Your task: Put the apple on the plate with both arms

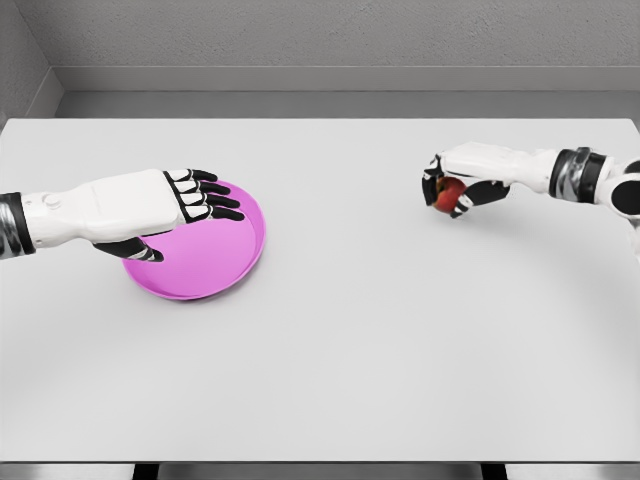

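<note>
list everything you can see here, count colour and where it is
plate: 1, magenta pink, left part of the table, partly under the left hand
apple: 1, red, right part of the table, enclosed in the right hand, far from the plate
table: 1, light grey, fills most of the view
wall: 1, grey, behind the table's far edge
left hand: 1, white with black fingers, fingers extended over the plate, holding nothing
right hand: 1, white with black fingers, curled around the apple
arms: 2, white, the left one enters from the left edge, the right one from the right edge
</note>
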Robot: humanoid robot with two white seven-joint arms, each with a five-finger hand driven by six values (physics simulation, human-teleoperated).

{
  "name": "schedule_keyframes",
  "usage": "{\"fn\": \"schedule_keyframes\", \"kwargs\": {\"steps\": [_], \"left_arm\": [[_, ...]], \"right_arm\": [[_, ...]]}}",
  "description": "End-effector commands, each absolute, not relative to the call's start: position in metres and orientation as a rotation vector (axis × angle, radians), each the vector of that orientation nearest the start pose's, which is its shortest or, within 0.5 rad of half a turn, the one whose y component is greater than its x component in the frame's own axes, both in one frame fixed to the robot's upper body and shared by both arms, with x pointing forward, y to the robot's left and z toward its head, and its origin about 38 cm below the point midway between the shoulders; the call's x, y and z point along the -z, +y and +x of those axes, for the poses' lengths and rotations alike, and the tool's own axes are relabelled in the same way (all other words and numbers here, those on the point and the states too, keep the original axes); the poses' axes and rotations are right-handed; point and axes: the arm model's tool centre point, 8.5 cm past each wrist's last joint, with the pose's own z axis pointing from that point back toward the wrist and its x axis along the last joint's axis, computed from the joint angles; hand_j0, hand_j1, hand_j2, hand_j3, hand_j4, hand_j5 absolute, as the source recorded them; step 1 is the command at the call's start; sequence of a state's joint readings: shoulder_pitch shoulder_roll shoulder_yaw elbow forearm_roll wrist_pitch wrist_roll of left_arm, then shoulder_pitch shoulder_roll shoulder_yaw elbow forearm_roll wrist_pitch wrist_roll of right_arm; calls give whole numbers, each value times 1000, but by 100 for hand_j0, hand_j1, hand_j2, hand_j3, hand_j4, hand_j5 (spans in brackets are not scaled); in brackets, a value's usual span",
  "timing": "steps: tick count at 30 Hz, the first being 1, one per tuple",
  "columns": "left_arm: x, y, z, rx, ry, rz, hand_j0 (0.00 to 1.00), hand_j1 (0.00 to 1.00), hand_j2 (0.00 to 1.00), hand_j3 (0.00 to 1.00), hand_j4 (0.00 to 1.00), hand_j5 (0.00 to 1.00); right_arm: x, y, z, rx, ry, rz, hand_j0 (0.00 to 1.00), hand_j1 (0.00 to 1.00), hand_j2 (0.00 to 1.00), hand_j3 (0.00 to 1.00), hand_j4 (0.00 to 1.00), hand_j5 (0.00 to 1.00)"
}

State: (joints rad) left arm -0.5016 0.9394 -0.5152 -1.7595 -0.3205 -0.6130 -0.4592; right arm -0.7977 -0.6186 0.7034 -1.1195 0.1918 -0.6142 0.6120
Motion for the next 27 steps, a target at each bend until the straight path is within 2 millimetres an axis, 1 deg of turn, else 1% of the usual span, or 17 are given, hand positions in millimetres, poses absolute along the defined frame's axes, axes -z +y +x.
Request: {"fn": "schedule_keyframes", "kwargs": {"steps": [1,4,7,8,10,11,13,15,17,18,19,20,21,22,24,25,27], "left_arm": [[-255,279,374,-2796,2125,-466,100,100,100,100,100,100],[-255,278,374,-2794,2127,-465,100,100,100,100,100,100],[-255,278,374,-2794,2127,-465,100,100,100,100,100,100],[-255,279,374,-2796,2125,-466,100,100,100,100,100,100],[-255,279,374,-2796,2125,-466,100,100,100,100,100,100],[-255,278,374,-2796,2125,-464,100,100,100,100,100,100],[-255,279,374,-2797,2123,-466,100,100,100,100,100,100],[-255,279,374,-2797,2123,-466,100,100,100,100,100,100],[-255,279,374,-2796,2125,-466,100,100,100,100,100,100],[-255,278,374,-2794,2127,-465,100,100,100,100,100,100],[-255,278,374,-2794,2127,-465,100,100,100,100,100,100],[-255,278,374,-2796,2125,-464,100,100,100,100,100,100],[-255,279,374,-2796,2125,-466,100,100,100,100,100,100],[-255,279,374,-2797,2123,-466,100,100,100,100,100,100],[-255,278,374,-2796,2125,-464,100,100,100,100,100,100],[-254,278,374,-2797,2122,-464,100,100,100,100,100,100],[-249,268,375,-2796,2123,-427,100,100,100,100,100,100]], "right_arm": [[-216,-226,467,-2005,-1573,-85,22,22,22,22,22,22],[-236,-201,448,-2081,-1663,-60,22,22,22,22,22,22],[-236,-200,448,-2079,-1667,-56,23,23,23,23,23,23],[-236,-199,448,-2076,-1671,-54,28,28,28,28,28,28],[-234,-198,450,-2072,-1668,-53,69,69,69,69,69,69],[-234,-199,450,-2070,-1667,-53,79,79,79,79,79,79],[-233,-188,449,-2069,-1689,-28,90,90,90,90,90,90],[-232,-180,448,-2066,-1707,-9,94,94,94,94,94,94],[-233,-181,448,-2065,-1709,-15,100,100,100,100,100,100],[-242,-190,453,-2040,-1720,-50,100,100,100,100,100,100],[-251,-209,463,-1969,-1738,-107,100,100,100,100,100,100],[-258,-247,477,-1844,-1737,-190,100,100,100,100,100,100],[-263,-273,483,-1777,-1727,-242,100,100,100,100,100,100],[-270,-316,490,-1669,-1705,-322,100,100,100,100,100,100],[-272,-381,493,-1485,-1668,-412,100,100,100,100,100,100],[-265,-400,494,-1432,-1638,-421,100,100,100,100,100,100],[-250,-414,494,-1390,-1593,-412,100,100,100,100,100,100]]}}
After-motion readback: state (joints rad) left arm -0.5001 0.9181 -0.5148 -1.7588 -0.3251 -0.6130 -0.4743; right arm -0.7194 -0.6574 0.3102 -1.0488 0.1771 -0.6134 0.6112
